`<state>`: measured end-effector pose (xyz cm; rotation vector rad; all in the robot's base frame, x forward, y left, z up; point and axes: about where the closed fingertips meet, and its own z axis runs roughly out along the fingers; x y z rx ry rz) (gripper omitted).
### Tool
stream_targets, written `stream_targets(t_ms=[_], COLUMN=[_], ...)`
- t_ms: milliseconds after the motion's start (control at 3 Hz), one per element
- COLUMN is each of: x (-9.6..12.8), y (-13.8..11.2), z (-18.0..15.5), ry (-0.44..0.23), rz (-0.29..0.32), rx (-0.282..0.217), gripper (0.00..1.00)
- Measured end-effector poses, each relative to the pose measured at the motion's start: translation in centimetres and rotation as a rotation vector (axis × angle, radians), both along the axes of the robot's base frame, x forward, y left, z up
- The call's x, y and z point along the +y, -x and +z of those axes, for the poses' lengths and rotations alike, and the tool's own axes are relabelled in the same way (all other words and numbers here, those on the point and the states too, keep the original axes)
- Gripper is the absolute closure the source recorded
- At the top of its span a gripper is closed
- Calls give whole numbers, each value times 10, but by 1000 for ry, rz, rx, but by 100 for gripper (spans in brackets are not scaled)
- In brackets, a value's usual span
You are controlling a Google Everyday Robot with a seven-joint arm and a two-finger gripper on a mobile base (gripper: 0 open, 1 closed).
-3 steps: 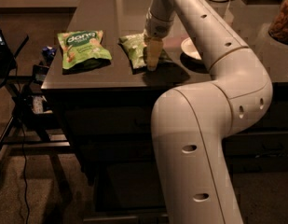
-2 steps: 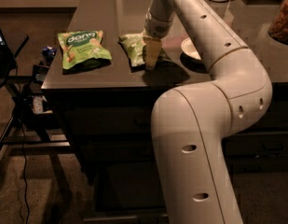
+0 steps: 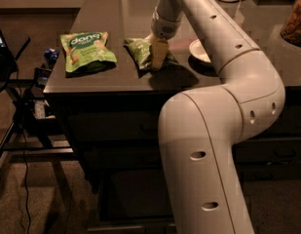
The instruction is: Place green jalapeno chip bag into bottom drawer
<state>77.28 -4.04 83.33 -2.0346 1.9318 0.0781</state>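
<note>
One gripper [image 3: 158, 62] at part-hidden chip bag [image 3: 138, 50]

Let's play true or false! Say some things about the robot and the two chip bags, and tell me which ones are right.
1. The green jalapeno chip bag lies on the counter. True.
2. The gripper is down at the bottom drawer. False: it is up on the counter, at the jalapeno bag.
3. The dang bag lies apart from the jalapeno bag. True.
4. The jalapeno bag is inside the bottom drawer. False: it is on the counter.
</note>
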Motion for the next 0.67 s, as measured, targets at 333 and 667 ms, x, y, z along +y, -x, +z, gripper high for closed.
stream_targets(t_ms=[333,667], x=[0,0], y=[0,0], z=[0,0], ry=[0,0], rz=[0,0], rx=[0,0], gripper=[89,100])
